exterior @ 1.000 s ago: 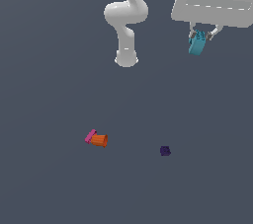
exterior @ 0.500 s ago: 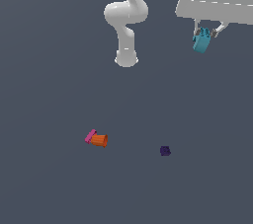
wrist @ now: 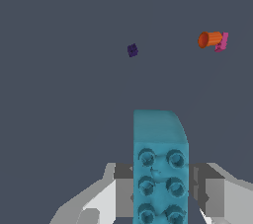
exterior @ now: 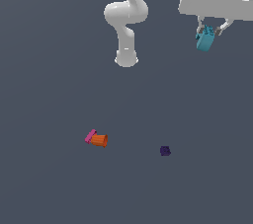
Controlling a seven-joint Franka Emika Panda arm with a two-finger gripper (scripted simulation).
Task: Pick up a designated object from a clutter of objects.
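The teal studded brick (exterior: 204,39), the designated object, hangs high above the floor at the exterior view's upper right, with my gripper (exterior: 209,29) shut on it. In the wrist view the brick (wrist: 160,168) fills the space between my two fingers (wrist: 123,186), studs facing the camera. Far below lie the rest of the clutter: an orange ribbed cup (exterior: 100,140) on its side, touching a small pink block (exterior: 90,136), and a dark purple cube (exterior: 165,151) apart from them. The cup (wrist: 209,39), pink block (wrist: 222,42) and cube (wrist: 132,50) also show small in the wrist view.
The arm's white base (exterior: 126,59) stands on the dark grey floor (exterior: 49,70) behind the toys, with its links rising out of frame.
My gripper has carried the teal brick a little upward and to the exterior view's right. The cup, pink block and purple cube have stayed where they were.
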